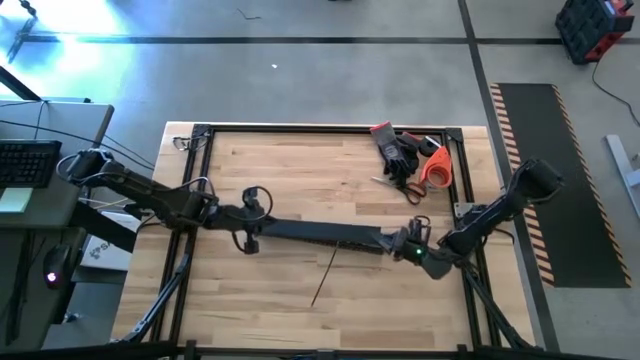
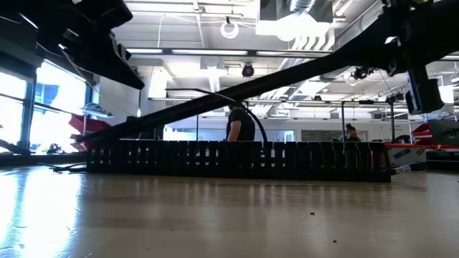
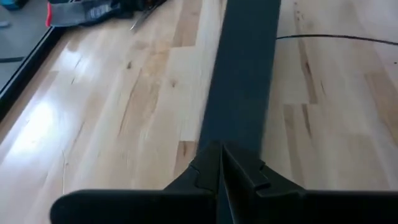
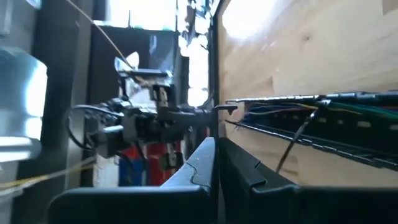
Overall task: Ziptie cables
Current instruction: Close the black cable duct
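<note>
A black comb-toothed duct (image 2: pixel 237 158) lies across the middle of the table with coloured cables (image 4: pixel 348 111) in it. A flat black strip (image 2: pixel 287 77) slants above it, low at the table's left and raised at the right. My left gripper (image 1: pixel 248 232) is shut over the strip's left end, and the strip (image 3: pixel 242 74) runs away from its fingertips (image 3: pixel 205 171). My right gripper (image 1: pixel 402 245) is shut at the strip's right end, over the duct (image 4: pixel 348 134). A thin dark tie arches up from the duct. My left gripper has its shut fingers over the flat face of the strip's left end (image 3: pixel 233 140), slanting down from the table's left. I cannot tell whether they touch it. My right gripper is at the strip's raised right end (image 2: pixel 387 46), coming nearly level from the table's right. Its own fingers hide the place of contact. The strip slants down from there to the duct's left end.
Black-and-red gloves (image 1: pixel 395 150), an orange tape roll (image 1: pixel 435 167) and a small hand tool (image 1: pixel 400 187) lie at the far right. A black frame (image 1: pixel 330 128) rims the table. A desk with a keyboard (image 1: pixel 25 160) stands left. People (image 2: pixel 240 122) stand in the room beyond.
</note>
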You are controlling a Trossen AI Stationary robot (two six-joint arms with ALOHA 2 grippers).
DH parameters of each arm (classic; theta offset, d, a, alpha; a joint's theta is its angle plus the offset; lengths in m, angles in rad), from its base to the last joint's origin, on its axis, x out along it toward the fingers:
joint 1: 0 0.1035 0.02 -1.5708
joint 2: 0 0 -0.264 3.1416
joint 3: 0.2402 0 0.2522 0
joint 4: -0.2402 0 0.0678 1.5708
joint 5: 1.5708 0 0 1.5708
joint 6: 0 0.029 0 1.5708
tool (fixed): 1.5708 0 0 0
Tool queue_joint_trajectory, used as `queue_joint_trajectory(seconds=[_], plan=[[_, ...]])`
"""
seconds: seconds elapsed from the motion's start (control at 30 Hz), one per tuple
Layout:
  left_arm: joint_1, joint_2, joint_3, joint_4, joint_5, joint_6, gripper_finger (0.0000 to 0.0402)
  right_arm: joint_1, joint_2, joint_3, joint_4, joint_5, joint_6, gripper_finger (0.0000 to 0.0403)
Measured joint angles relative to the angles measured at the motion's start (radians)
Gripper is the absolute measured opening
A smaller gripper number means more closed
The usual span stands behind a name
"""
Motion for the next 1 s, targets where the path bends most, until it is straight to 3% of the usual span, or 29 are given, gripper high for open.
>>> queue_joint_trajectory(seconds=[0.17, 0.7, 1.0], plan=[[0.035, 0.0, 0.0, 0.03, 0.019, 0.034, 0.0, 0.049, 0.0, 0.0, 0.038, 0.111, -0.019, 0.0], [0.129, 0.093, 0.0, 0.106, 0.164, 0.07, 0.0, 0.058, 0.105, 0.0, 0.019, 0.087, 0.143, 0.0], [0.137, 0.105, 0.0, 0.117, 0.181, 0.087, 0.0, 0.06, 0.104, 0.0, 0.077, 0.087, 0.1, 0.0]])
